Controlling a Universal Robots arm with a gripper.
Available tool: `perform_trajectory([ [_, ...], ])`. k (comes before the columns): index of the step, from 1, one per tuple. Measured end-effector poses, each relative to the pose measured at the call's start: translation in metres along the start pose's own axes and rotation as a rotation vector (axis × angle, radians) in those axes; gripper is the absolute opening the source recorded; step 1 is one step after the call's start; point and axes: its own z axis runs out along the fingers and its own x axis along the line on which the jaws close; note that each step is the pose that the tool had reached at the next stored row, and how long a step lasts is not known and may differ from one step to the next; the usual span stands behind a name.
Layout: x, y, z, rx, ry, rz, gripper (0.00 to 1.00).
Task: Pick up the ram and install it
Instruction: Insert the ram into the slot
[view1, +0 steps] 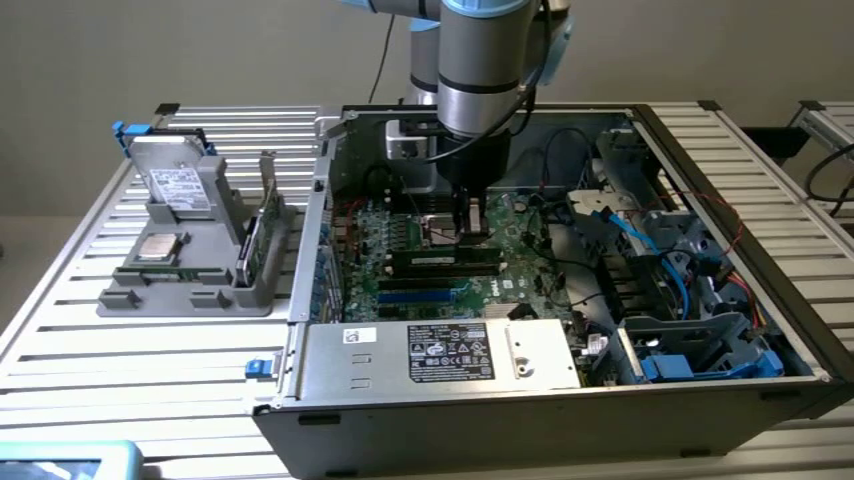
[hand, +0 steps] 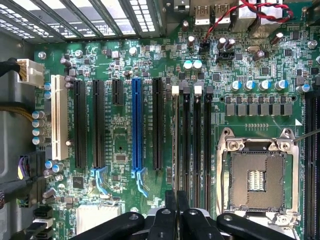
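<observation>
The tool (view1: 470, 236) has its fingers pressed together with nothing between them, tips low over the motherboard (view1: 387, 245) inside the case (view1: 534, 420). The wrist view shows those closed fingers (hand: 171, 205) at the end of the black memory slots (hand: 191, 145), beside the open processor socket (hand: 257, 175). In the exterior view the ram (view1: 445, 258) appears seated in a slot just beside the tool tips. On the counter (view1: 160, 360), at the exterior view's left, a grey holder (view1: 167, 295) carries a green board (view1: 274, 235) on edge.

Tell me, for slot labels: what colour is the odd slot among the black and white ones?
Blue slot; best in the wrist view.
</observation>
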Motion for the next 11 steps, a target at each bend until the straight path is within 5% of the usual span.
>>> perform_trajectory([
  [11,-0.0002,0.0014,0.0021,0.0053,-0.0001,0.001,0.12],
])
